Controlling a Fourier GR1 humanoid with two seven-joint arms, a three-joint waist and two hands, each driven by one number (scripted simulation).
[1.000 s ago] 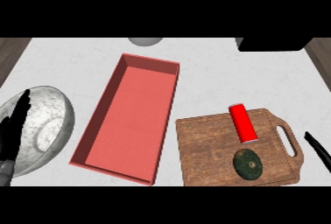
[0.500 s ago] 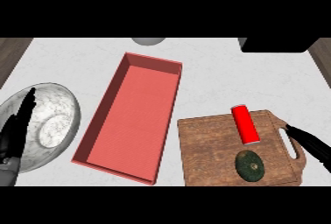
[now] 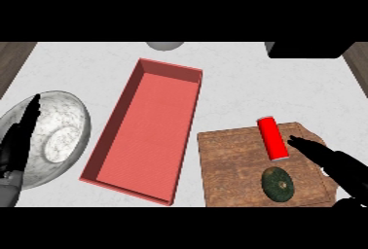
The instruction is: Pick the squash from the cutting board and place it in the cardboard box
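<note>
Taking the box (image 3: 144, 136) as our landmark: far to its left we see dark wood floor (image 3: 14, 58) past the counter's (image 3: 237, 78) white marbled edge. Just left of the box our left hand (image 3: 18, 146) rests open, fingers straight, over a marble bowl (image 3: 61, 136). Beyond the box's far end lies a grey round thing (image 3: 165, 45). Right of the box sits the board (image 3: 251, 170), carrying a red can (image 3: 272, 138) and, nearer us, the dark green squash (image 3: 278, 184). Our right hand (image 3: 338, 165) hovers open at the board's right edge, fingertips near the can. A black block (image 3: 309, 48) stands far right.
</note>
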